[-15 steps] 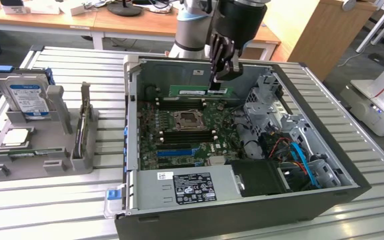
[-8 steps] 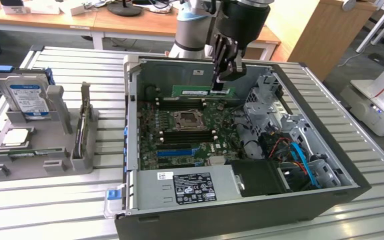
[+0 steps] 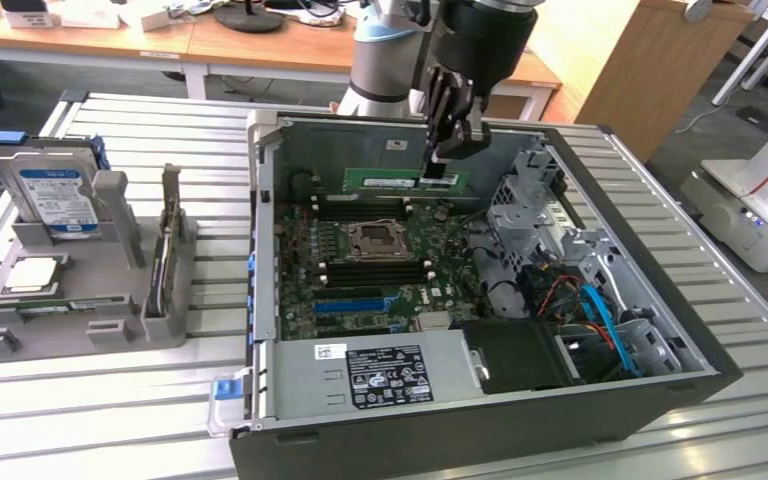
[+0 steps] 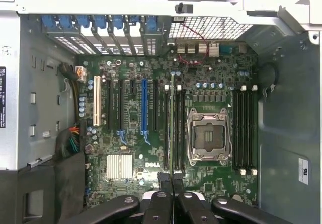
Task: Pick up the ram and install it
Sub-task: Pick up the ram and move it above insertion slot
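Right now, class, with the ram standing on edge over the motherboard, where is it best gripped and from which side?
Grip the ram probably by its top edge, from above, jaws pinching its two flat faces, as the gripper does now: it is thin, stands upright, and its lower edge hangs free.

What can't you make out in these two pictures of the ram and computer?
- Ram label print: too small in the exterior view, edge-on in the wrist view.
- Slot under the ram: covered by the ram in the wrist view.
- Ram's gripped part: hidden by the hand, exterior view.
- Hard drive base: hidden by its holder, exterior view.
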